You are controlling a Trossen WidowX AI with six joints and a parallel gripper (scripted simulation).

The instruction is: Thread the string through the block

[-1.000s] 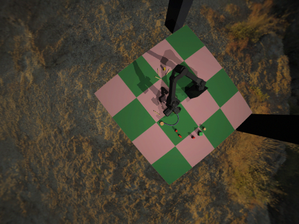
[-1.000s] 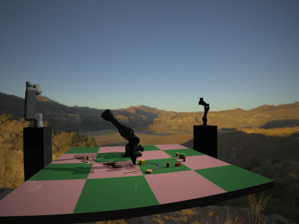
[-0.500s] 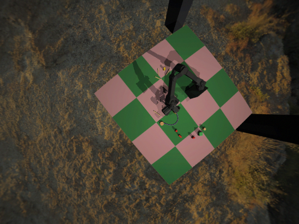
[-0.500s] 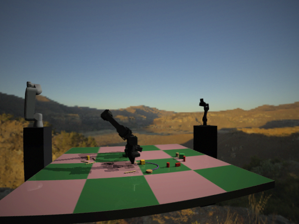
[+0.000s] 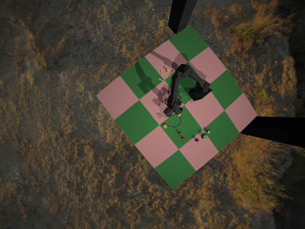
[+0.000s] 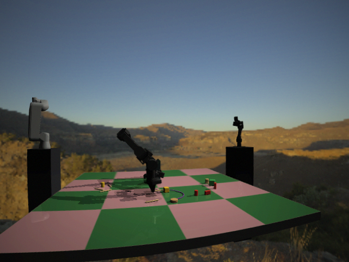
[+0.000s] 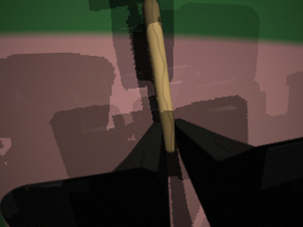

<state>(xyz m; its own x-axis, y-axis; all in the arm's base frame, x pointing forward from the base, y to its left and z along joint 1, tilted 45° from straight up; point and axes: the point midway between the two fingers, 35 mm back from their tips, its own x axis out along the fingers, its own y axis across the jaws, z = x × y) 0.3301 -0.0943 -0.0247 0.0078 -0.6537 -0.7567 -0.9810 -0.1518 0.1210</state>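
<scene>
My gripper (image 6: 152, 191) (image 7: 166, 127) is shut on the near end of the thin wooden stick (image 6: 158, 191) (image 7: 160, 70), low over the pink square; the stick's far end runs out of the top of the wrist view. The yellow wooden block (image 6: 166, 189) (image 5: 179, 115) stands on the table, partly hidden by the arm in the top view. The stick is on the block's gripper side. The purple string (image 6: 183, 195) (image 5: 180, 122) curves from the round button (image 6: 174, 200) (image 5: 165, 126) to the block's other side. The inside of the hole is hidden.
A loose stick (image 5: 159, 115) (image 6: 151, 201) lies near the button. Several more sticks and a yellow cylinder (image 5: 167, 70) (image 6: 103, 184) lie farther off. Red pieces (image 5: 183, 139) (image 6: 196, 192), a green block (image 5: 204, 136) (image 6: 212, 182) and a tan cylinder (image 5: 208, 131) (image 6: 206, 181) stand beyond the string.
</scene>
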